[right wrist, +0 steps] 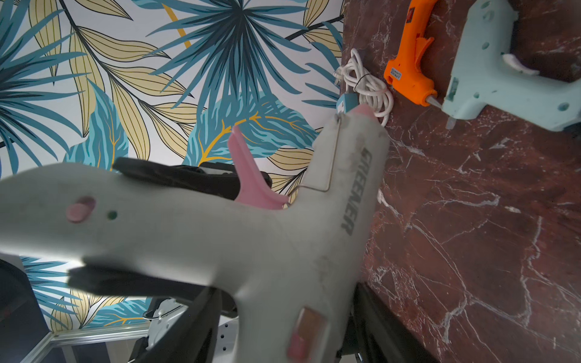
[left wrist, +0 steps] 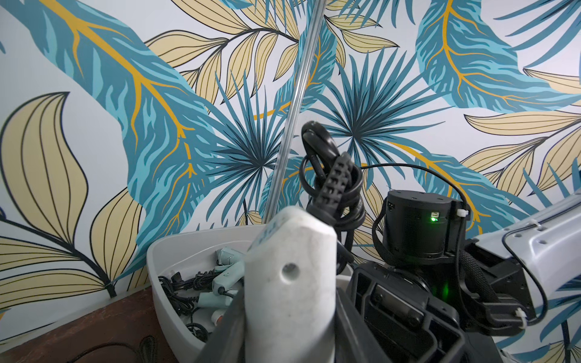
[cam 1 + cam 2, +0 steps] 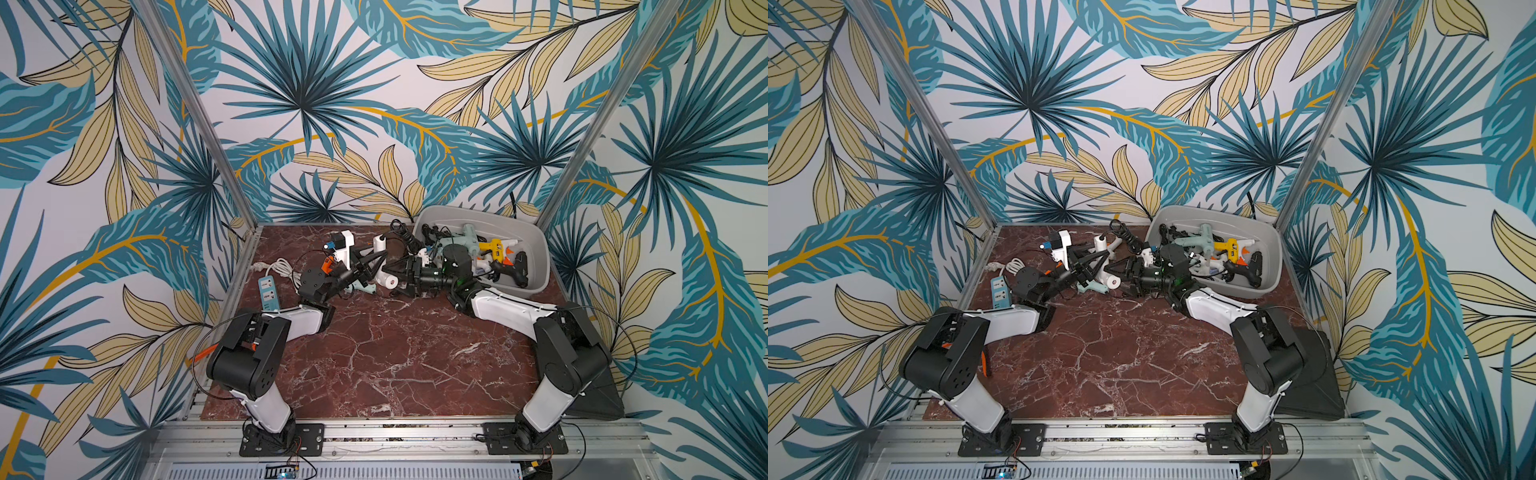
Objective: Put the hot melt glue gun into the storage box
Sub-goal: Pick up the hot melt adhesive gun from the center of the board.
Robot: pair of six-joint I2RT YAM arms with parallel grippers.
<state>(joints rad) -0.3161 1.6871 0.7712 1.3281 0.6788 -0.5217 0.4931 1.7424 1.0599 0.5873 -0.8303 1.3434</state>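
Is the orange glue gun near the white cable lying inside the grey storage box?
No, the right wrist view shows the orange glue gun lying on the marble table beside a mint glue gun.

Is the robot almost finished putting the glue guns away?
Partly. Done: a mint gun, a yellow gun and a black gun lie in the storage box. In hand: the left gripper holds a white glue gun, with the right gripper around its barrel. Left: at least an orange gun and a second mint gun on the table.
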